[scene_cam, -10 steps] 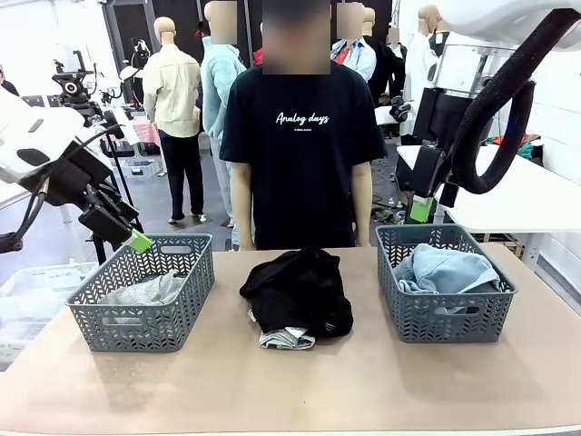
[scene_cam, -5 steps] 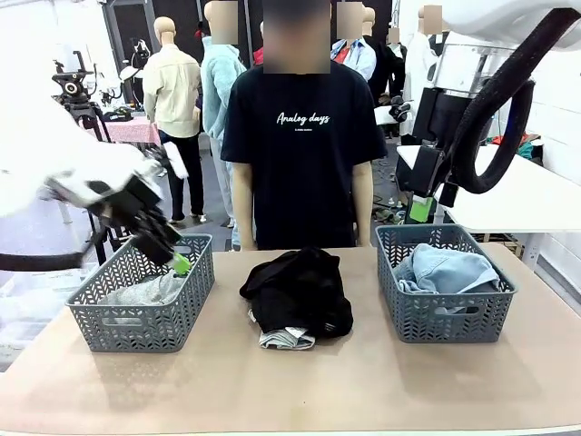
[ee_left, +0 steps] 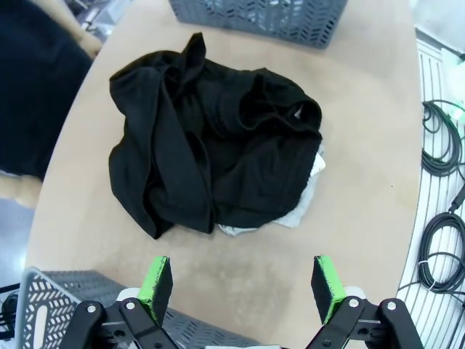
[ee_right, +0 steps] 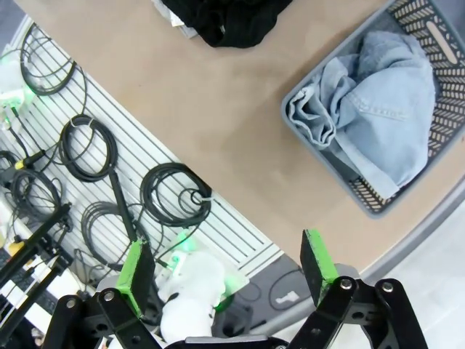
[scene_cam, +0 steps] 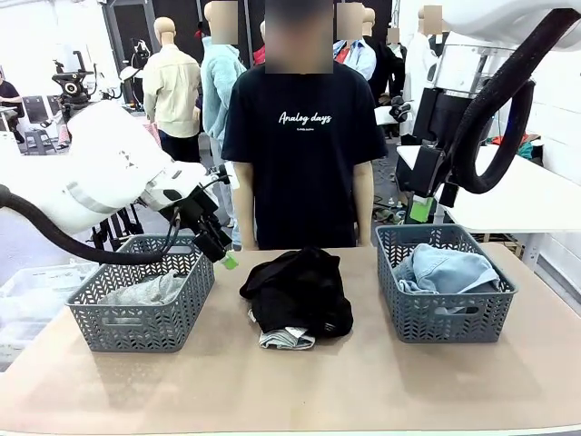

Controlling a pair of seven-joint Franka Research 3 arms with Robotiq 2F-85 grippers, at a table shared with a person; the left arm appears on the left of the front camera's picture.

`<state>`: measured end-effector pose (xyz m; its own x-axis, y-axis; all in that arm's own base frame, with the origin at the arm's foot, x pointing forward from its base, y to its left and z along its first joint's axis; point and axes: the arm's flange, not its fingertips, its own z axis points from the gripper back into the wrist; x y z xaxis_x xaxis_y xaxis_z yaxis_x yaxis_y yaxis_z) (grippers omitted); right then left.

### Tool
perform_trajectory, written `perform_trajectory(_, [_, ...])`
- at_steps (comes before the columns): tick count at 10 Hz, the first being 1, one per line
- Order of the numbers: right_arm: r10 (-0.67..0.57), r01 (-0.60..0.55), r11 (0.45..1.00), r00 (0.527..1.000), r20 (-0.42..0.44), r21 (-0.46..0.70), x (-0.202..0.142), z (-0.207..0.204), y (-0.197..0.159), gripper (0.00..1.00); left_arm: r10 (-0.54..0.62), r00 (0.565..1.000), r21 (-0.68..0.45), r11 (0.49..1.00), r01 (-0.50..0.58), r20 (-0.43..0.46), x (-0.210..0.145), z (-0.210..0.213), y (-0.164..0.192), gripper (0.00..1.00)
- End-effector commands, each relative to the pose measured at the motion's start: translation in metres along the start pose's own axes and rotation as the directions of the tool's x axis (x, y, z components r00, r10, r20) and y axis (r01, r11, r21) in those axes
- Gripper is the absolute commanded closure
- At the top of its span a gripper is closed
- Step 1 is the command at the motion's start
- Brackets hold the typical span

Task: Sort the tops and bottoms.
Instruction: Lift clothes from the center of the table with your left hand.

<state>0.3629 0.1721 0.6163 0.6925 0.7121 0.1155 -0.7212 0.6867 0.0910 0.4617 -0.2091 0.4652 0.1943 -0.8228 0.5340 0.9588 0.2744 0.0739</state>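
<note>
Tan tabletop point(scene_cam: 363, 381) spreads across your front view. Near its middle sits a heap: a black garment point(scene_cam: 300, 291) bunched on top of a pale grey garment point(scene_cam: 286, 339), whose edge pokes out on your side.

Flanking the heap, well apart from it, are two grey plastic baskets. Your left basket point(scene_cam: 141, 322) holds a crumpled grey garment point(scene_cam: 145, 291). Your right basket point(scene_cam: 445, 318) holds a light blue denim garment point(scene_cam: 449, 271).

Your left gripper point(scene_cam: 222, 254) hangs above the left basket's inner far corner, angled down toward the heap. In its wrist view the left gripper point(ee_left: 240, 287) has its green pads spread wide and holds nothing. The black garment point(ee_left: 211, 153) lies ahead across open tabletop, with the basket rim beneath the fingers.

Your right gripper point(scene_cam: 422, 209) is raised on your side of the right basket. Its wrist view shows the gripper point(ee_right: 227, 265) released and empty, above coiled cables point(ee_right: 174, 193) on the floor.

Beyond the table's far edge a person point(scene_cam: 304, 145) in a black T-shirt stands facing you.
</note>
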Motion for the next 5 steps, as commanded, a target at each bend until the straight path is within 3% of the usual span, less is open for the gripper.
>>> perform_trajectory(1, [0.0, 0.0, 1.0, 1.0, -0.011, -0.003, -0.003, 0.0, 0.001, 0.0, 0.029, 0.999, -0.027, 0.999, -0.028, 0.014, -0.009, 0.023, -0.008, 0.0])
perform_trajectory(2, [0.0, 0.0, 1.0, 1.0, -0.011, -0.003, -0.003, 0.0, 0.001, 0.0, 0.0, 1.0, 0.0, 1.0, 0.0, 0.0, 0.0, 0.0, 0.0, 0.0])
perform_trajectory(4, [0.0, 0.0, 1.0, 1.0, -0.011, -0.003, -0.003, 0.0, 0.001, 0.0, 0.012, 1.0, -0.002, 1.0, -0.012, -0.002, -0.001, 0.008, 0.001, 0.0])
perform_trajectory(5, [0.0, 0.0, 1.0, 1.0, -0.011, -0.003, -0.003, 0.0, 0.001, 0.0, -0.06, 0.997, 0.061, 0.996, 0.058, 0.043, -0.002, 0.024, -0.024, 0.0])
